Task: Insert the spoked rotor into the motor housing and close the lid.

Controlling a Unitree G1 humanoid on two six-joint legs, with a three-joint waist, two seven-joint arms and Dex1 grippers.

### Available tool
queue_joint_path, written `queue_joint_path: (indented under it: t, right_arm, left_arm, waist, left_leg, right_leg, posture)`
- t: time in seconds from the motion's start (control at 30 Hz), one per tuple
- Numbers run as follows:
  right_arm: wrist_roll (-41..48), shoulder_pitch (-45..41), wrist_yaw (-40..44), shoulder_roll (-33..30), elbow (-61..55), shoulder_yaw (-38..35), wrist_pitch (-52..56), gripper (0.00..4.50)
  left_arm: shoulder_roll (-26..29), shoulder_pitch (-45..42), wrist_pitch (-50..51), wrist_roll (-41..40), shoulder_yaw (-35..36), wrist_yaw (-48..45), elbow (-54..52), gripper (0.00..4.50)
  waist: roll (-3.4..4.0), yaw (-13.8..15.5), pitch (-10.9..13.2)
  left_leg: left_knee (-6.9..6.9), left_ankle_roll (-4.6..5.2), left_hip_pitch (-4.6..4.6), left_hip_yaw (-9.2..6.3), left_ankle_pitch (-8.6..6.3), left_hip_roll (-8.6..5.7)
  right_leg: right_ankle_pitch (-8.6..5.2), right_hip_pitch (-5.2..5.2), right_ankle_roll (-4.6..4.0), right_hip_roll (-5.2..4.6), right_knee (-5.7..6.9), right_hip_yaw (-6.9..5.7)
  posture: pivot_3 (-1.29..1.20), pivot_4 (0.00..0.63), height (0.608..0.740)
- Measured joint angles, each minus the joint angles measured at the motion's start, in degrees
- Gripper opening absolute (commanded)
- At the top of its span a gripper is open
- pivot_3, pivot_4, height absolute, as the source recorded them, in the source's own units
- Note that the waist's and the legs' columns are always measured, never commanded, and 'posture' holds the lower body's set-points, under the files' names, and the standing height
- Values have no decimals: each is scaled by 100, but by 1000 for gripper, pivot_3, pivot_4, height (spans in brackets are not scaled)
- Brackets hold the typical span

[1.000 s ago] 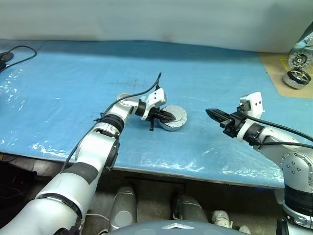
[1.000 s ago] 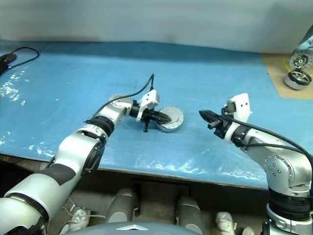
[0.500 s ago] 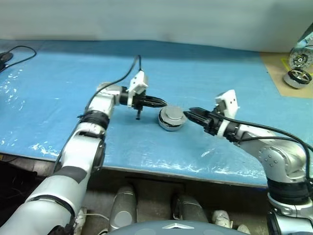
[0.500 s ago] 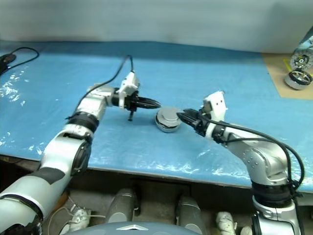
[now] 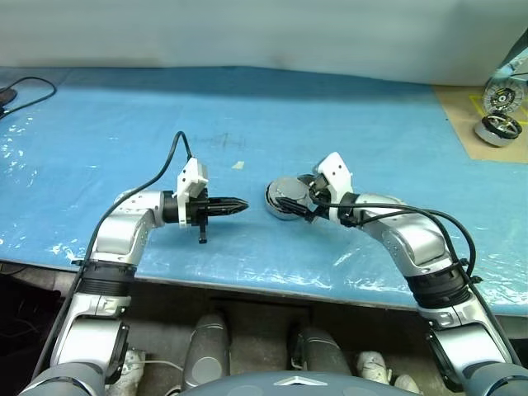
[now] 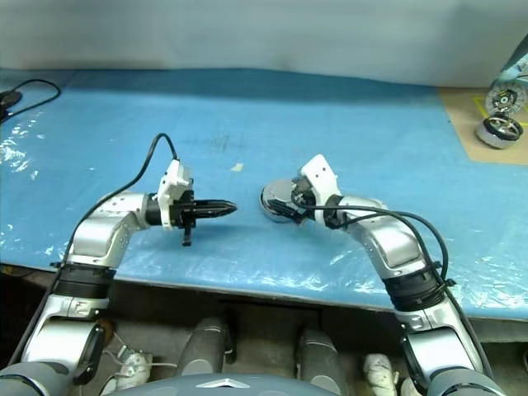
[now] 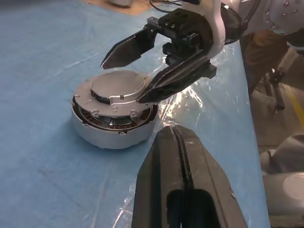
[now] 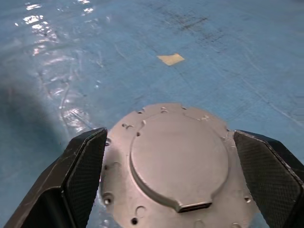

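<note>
The motor housing (image 7: 111,133), a low silver-grey cup, stands on the blue sheet near the table's front middle. The grey lid (image 7: 118,85) lies on top of it, with a dark finned band showing between the two. The spoked rotor is hidden. My right gripper (image 8: 169,137) is open, one finger (image 8: 80,171) on each flank of the lid, reaching in from the housing's right side (image 5: 297,204). My left gripper (image 5: 235,205) is shut on nothing and points level at the housing from a short way off on its left.
Brown cardboard (image 5: 483,107) at the far right carries silver spoked wheels (image 5: 501,99). A small tan scrap (image 5: 238,165) lies behind the housing. A black cable (image 5: 29,87) curls at the far left. The table's front edge runs just below both arms.
My left gripper drew back leftward off the housing, staying shut. My right gripper swung in from the right and opened around the lid.
</note>
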Motion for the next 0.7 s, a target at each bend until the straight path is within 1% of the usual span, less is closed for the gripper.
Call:
queue_joint_path:
  t: [0.27,0.33,0.47,0.7]
  right_arm:
    - [-447,-8,299,126,183,142,-307,4463]
    - [-505,1,332,192,187,146,-334,4076]
    - [-628,109,418,221,189,142,-473,2934]
    - [-691,108,444,376,190,113,-393,2934]
  left_arm:
    - [121,5,-30,-22,-58,277,-4,0]
    - [121,2,-34,-54,-84,308,0,0]
    - [121,-19,-46,-111,-92,367,12,0]
    - [125,-110,-218,-113,-107,429,225,0]
  waist:
    - [0,-14,0]
    - [0,-13,0]
    - [0,-13,0]
    - [0,-28,0]
  left_leg:
    - [0,1,2,9,1,1]
    - [2,1,2,10,1,1]
    - [5,1,4,14,1,1]
    - [4,1,20,26,1,5]
  right_leg:
    - [1,-1,1,2,0,4]
    - [1,-1,1,2,3,5]
    - [1,0,1,1,5,7]
    - [1,1,1,3,17,20]
  posture:
    - [0,150,740]
    - [0,150,740]
    - [0,150,740]
    - [0,150,740]
